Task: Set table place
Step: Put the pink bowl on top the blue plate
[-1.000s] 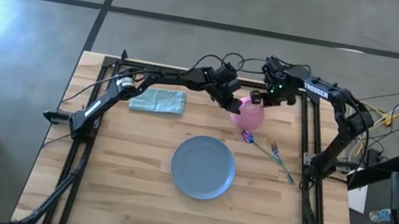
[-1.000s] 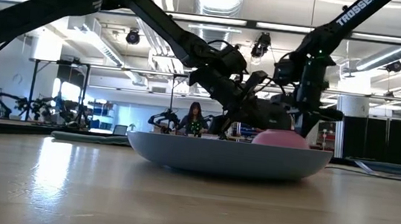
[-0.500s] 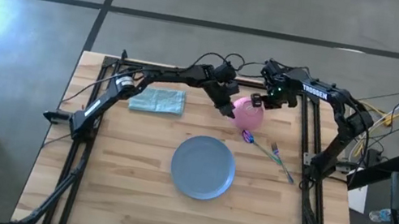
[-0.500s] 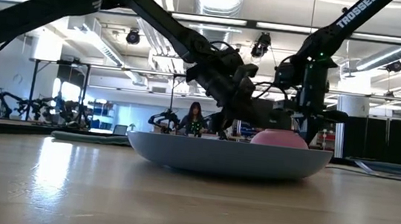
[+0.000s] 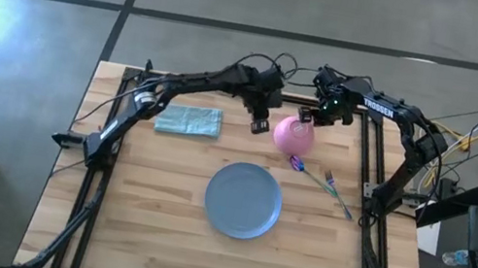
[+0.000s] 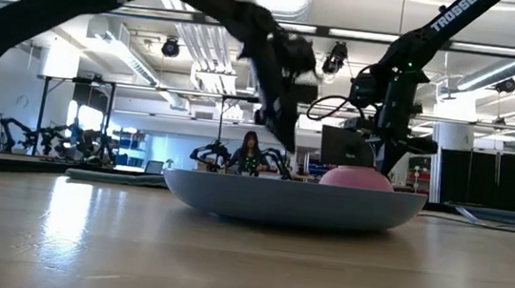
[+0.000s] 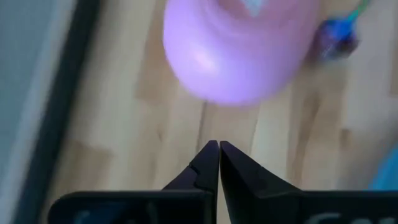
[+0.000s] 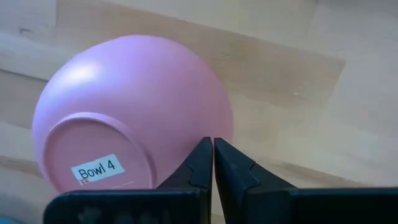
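Pink bowl (image 5: 294, 136) lies upturned between left gripper (image 5: 258, 125) and right gripper (image 5: 305, 115), jaws together, empty.

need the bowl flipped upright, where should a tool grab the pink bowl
The pink bowl lies upside down on the table, base up, its dome too smooth to pinch. Probably best to grip the raised foot ring from above, or tip the bowl and catch its rim.
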